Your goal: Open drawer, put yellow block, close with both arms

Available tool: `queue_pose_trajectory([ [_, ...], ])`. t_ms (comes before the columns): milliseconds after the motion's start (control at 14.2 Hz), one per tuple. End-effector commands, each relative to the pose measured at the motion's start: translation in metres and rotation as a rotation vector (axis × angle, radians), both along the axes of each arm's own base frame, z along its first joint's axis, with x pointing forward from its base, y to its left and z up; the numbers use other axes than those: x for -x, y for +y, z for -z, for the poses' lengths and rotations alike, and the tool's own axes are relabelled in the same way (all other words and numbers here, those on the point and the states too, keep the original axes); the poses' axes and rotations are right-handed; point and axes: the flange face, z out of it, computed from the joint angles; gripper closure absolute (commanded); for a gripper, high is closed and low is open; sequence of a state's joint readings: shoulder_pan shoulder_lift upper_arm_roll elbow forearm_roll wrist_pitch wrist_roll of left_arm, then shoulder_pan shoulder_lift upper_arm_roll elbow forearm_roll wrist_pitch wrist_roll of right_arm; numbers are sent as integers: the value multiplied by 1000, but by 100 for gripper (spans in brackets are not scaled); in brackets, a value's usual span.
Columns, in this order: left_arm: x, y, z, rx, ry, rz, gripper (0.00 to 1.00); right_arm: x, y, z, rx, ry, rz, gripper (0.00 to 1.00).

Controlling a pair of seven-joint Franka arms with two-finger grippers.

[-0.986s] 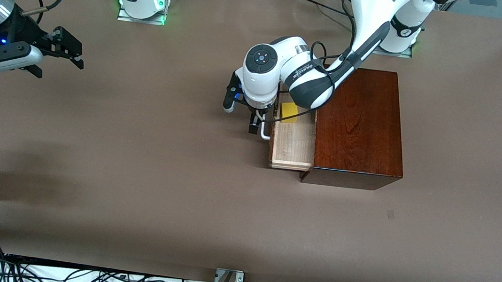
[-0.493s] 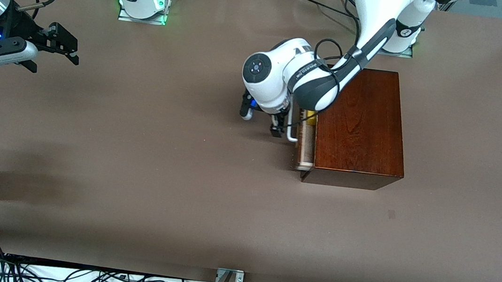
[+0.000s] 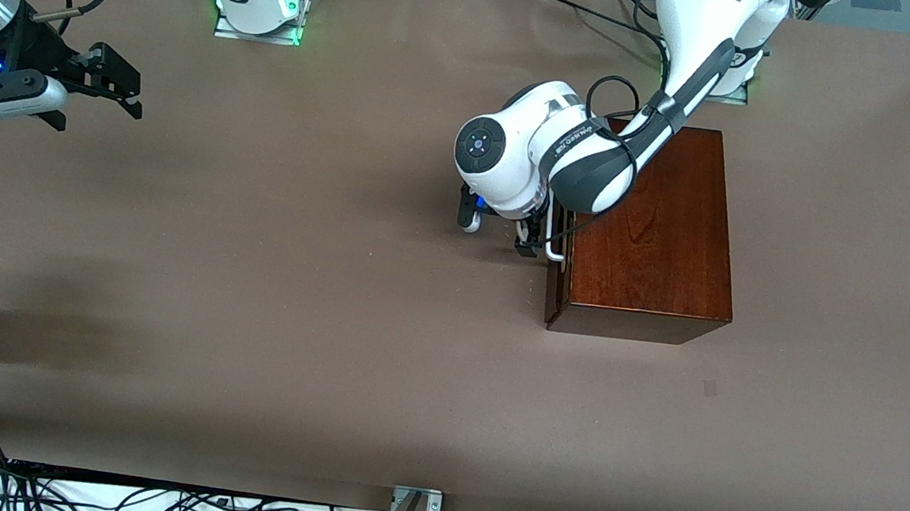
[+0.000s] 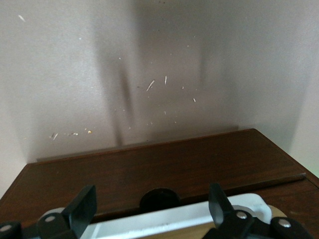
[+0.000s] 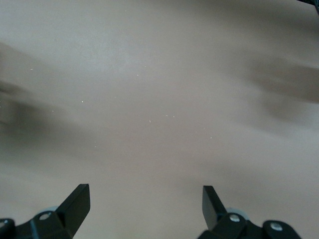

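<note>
One dark mahogany box (image 3: 651,231) sits on the brown table (image 3: 286,313), its single drawer (image 3: 555,275) pushed flush inside. The left gripper (image 3: 531,238) is at the drawer front, fingers (image 4: 82,211) spread apart, one at each end of the white U-shaped handle (image 4: 164,221). The yellow block is out of sight. The right gripper (image 3: 110,83) waits with fingers apart over bare table at the right arm's end

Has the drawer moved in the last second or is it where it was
Yes. The drawer has slid into the dark wooden box and now sits shut or nearly so, with the left gripper at its white handle, fingers open.
</note>
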State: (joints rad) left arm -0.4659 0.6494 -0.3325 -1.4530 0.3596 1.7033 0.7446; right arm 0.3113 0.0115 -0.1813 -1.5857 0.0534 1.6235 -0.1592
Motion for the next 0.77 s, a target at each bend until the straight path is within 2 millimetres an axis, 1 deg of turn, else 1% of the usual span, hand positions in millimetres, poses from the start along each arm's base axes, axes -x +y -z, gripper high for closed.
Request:
queue_pose_trajectory([
  [0,2,5,-72,66,-66,-135,0,2,2,-3,16,-3,3,0],
  [70,3,5,-101,109,-91,-244,0,3,0,-5,14,-7,6,0],
  [141,-5,19,-134,145,-137,-378,0,3,-1,-7,15,-12,8,0],
  [211,-14,36,-158,160,-183,-488,0,1,0,-5,18,-8,8,0],
  [282,-21,56,-179,159,-227,-590,0,1,0,-3,19,-3,6,0],
  [352,-32,84,-196,146,-254,-684,0,1,2,-3,19,-5,5,0],
  [423,-43,114,-218,151,-286,-764,0,0,1,-2,14,-3,8,0],
  [493,-50,133,-241,170,-321,-822,0,-3,-1,3,16,6,18,0],
  [563,-55,151,-257,161,-335,-869,0,-4,-3,4,17,10,23,0],
  [704,-69,196,-285,135,-349,-997,0,-5,-3,4,20,-2,23,0],
])
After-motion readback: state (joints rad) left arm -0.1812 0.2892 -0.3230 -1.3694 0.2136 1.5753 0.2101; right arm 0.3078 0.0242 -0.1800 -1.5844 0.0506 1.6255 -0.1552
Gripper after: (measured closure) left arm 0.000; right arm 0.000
